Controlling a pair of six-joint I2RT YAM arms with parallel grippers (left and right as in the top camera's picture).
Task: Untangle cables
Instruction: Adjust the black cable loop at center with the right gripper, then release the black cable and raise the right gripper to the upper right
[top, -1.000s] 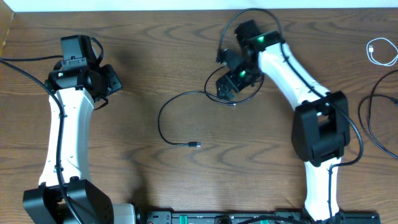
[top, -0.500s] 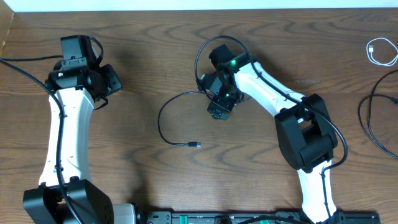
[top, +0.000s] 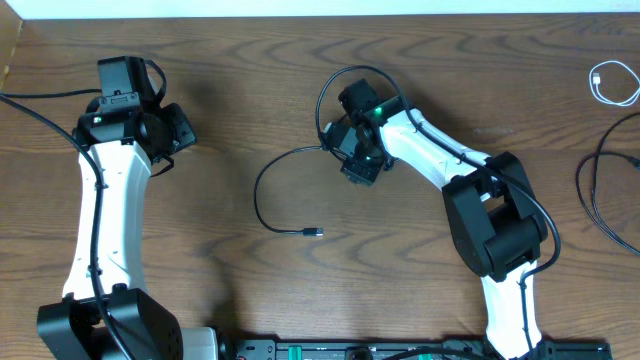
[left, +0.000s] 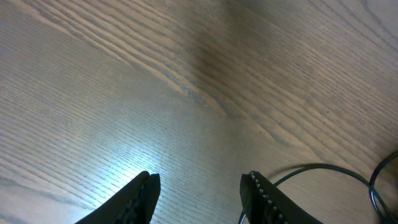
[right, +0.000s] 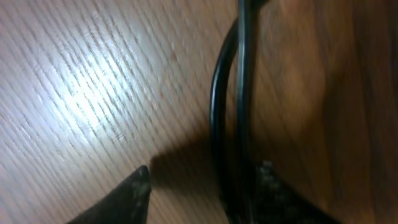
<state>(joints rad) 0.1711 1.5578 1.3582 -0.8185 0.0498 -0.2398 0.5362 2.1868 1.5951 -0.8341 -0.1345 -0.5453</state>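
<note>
A long black cable (top: 262, 180) curves across the table's middle, and its small plug (top: 313, 233) lies at the near end. Its far end runs under my right gripper (top: 358, 165). In the right wrist view, two black strands of cable (right: 230, 106) pass between the jaws of the right gripper (right: 202, 193), close against the right finger (right: 268, 186). A gap stays beside the left finger (right: 132, 194), so the jaws are open. My left gripper (top: 176, 130) hovers open over bare wood at the left. In its wrist view, the left gripper (left: 199, 199) holds nothing, and the cable (left: 323, 168) arcs at lower right.
A coiled white cable (top: 611, 84) lies at the far right near the back edge. Another black cable (top: 590, 195) loops at the right edge. The right arm's own thick wire (top: 335, 80) arches above its wrist. The table's back edge (top: 300, 14) runs along the top.
My right arm has swung left and down onto the black cable's far end, and its jaws have narrowed around the strands. The left arm has not moved.
</note>
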